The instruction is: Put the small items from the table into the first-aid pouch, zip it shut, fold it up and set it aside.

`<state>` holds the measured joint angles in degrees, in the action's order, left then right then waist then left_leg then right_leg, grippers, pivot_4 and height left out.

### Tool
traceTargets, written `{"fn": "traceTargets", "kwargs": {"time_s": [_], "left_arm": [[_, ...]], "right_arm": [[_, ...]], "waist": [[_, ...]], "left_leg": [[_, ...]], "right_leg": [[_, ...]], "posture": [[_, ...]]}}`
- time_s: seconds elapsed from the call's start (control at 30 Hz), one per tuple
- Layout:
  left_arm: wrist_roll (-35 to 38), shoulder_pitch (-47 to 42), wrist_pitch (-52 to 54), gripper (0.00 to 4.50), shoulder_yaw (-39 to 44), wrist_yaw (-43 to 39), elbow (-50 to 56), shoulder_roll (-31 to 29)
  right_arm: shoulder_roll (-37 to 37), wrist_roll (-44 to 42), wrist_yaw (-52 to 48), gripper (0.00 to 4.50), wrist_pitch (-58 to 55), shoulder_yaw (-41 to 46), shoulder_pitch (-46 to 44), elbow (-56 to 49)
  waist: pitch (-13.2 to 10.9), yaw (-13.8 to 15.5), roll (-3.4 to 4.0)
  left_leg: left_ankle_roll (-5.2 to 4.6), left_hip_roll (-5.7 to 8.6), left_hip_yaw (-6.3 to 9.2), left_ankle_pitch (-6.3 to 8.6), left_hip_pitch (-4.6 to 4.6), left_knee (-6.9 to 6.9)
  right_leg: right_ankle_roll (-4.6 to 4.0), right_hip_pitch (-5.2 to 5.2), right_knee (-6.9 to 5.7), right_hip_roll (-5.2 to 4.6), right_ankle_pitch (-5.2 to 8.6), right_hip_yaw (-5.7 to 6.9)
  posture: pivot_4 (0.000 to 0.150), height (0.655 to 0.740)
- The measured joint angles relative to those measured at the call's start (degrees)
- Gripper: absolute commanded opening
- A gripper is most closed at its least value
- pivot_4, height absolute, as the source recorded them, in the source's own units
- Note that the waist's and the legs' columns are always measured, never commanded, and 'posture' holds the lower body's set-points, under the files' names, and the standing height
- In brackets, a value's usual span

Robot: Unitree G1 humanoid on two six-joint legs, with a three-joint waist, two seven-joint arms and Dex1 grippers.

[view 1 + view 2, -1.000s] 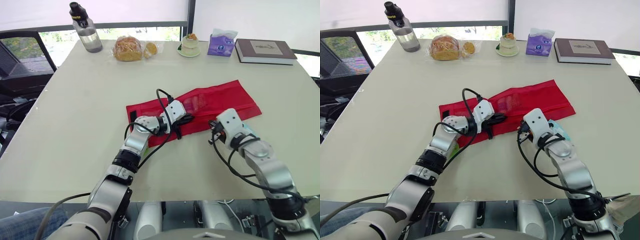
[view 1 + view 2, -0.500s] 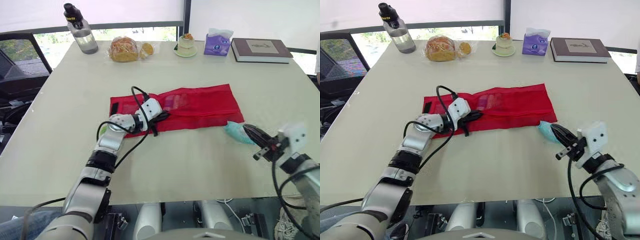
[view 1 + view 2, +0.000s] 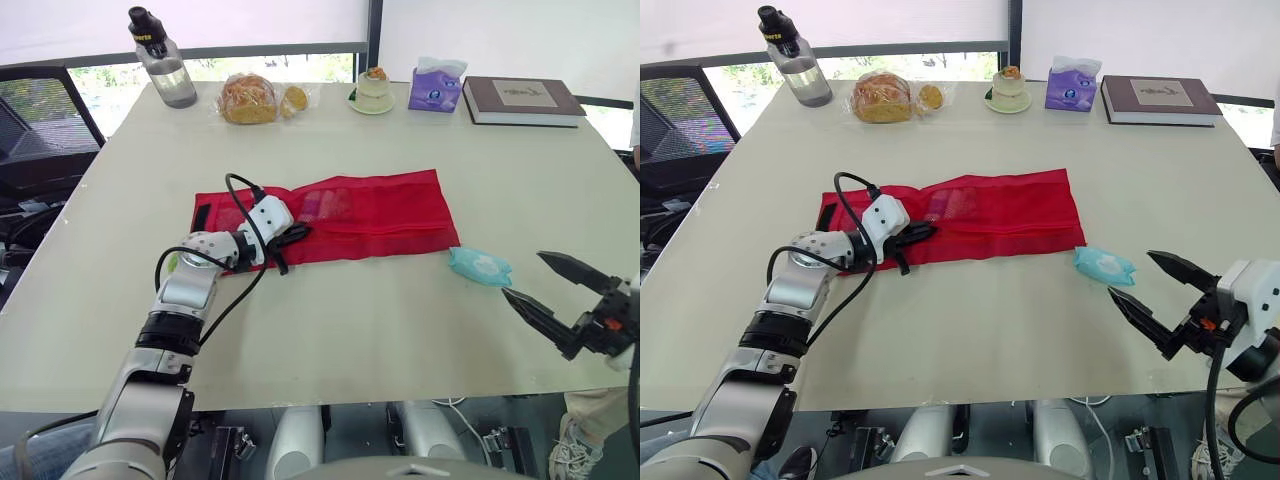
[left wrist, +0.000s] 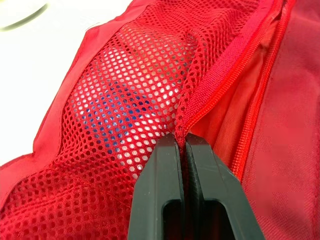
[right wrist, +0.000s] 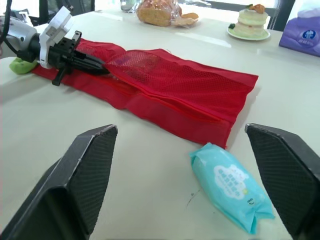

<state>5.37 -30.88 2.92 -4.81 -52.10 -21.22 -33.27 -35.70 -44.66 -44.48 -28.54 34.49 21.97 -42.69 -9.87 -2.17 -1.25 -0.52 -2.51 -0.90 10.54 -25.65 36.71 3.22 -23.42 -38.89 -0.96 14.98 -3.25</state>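
Beige table (image 3: 330, 330) w/ red first-aid pouch (image 3: 370, 205) lying flat & unfolded across its middle, zip open. L gripper (image 4: 182, 145) is pinched tight on pouch's mesh edge by the zip, near pouch's left end. R gripper (image 3: 522, 274) is spread wide, empty, by table's near-right edge. Teal wipes pack (image 3: 480, 266) lies btwn pouch's near-right corner & R gripper, touching neither.

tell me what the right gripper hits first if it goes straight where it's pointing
Probably the teal wipes packet, lying just ahead between the right gripper's open fingers, though off to one side; it might slide past and reach the red first-aid pouch.
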Motion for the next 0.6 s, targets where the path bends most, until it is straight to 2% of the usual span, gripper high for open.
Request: {"fn": "traceTargets", "kwargs": {"time_s": [0.07, 0.13, 0.17, 0.2, 0.23, 0.43, 0.5, 0.6], "left_arm": [[0.40, 0.00, 0.59, 0.00, 0.22, -0.09, 0.03, -0.37], [0.56, -0.01, 0.80, 0.74, 0.35, -0.28, -0.06, -1.00], [0.69, -0.01, 0.99, 0.92, 0.45, -0.57, -0.08, -1.38], [0.97, -0.01, 1.40, 1.50, 0.74, -1.12, -0.09, -1.95], [0.99, -0.01, 1.43, 1.63, 0.77, -1.21, -0.09, -1.99], [1.43, -1.93, 1.56, 3.94, 2.04, -2.69, -1.12, -4.28], [1.43, -3.40, 1.62, 4.40, 1.84, -3.42, -1.12, -4.15], [1.37, -5.65, 1.76, 4.46, 0.32, -4.25, 0.74, -2.50]], "right_arm": [[-0.01, -0.37, -0.01, 4.46, 0.01, 0.00, 0.25, 0.01], [-0.04, -0.65, 0.09, 4.50, 0.02, -0.01, 0.24, 0.01], [-0.07, -0.67, 0.16, 4.50, 0.02, -0.01, 0.23, 0.01], [-0.09, -0.71, 0.30, 4.50, 0.02, -0.01, 0.23, 0.00], [-0.10, -0.71, 0.32, 4.50, 0.02, -0.01, 0.23, 0.00], [-0.50, -1.14, 2.05, 4.50, -0.01, -0.27, -0.15, -0.25], [-0.67, -1.19, 2.52, 4.50, -0.02, -0.38, -0.34, -0.33], [-0.70, -1.17, 3.11, 4.50, 0.00, -1.41, -0.67, -0.76]], "waist": [[0.00, 0.00, 0.00], [0.00, 0.01, 0.00], [0.00, 0.01, 0.00], [0.00, 0.01, 0.00], [0.00, 0.01, 0.00], [-0.01, 0.71, -0.01], [-0.01, 1.32, -0.01], [0.00, 1.97, -0.01]], "left_leg": [[0.00, 0.00, 0.00, 0.00, 0.00, 0.00], [0.00, 0.00, 0.00, 0.00, 0.00, 0.01], [0.00, 0.00, 0.00, 0.00, 0.00, 0.00], [0.00, 0.00, 0.00, 0.00, 0.00, 0.00], [0.00, 0.00, 0.00, 0.00, 0.00, 0.00], [0.00, 0.04, 0.00, 0.00, -0.04, 0.06], [0.00, 0.04, -0.02, 0.00, -0.05, 0.09], [0.00, 0.05, 0.00, 0.00, -0.07, 0.16]], "right_leg": [[0.00, 0.00, 0.00, 0.00, 0.00, 0.00], [0.00, 0.00, 0.00, 0.00, 0.00, -0.01], [0.00, 0.00, -0.01, 0.00, 0.00, -0.01], [0.00, 0.00, -0.01, 0.00, 0.00, 0.00], [0.00, 0.00, -0.01, 0.00, 0.00, 0.00], [0.01, 0.00, -0.01, -0.03, 0.00, 0.01], [0.01, 0.00, 0.00, -0.03, -0.01, 0.01], [0.01, 0.02, -0.01, -0.04, -0.01, 0.03]], "posture": [[0.150, 0.7400], [0.150, 0.7400], [0.150, 0.7400], [0.150, 0.7400], [0.150, 0.7400], [0.150, 0.7400], [0.150, 0.7400], [0.150, 0.7400]]}}
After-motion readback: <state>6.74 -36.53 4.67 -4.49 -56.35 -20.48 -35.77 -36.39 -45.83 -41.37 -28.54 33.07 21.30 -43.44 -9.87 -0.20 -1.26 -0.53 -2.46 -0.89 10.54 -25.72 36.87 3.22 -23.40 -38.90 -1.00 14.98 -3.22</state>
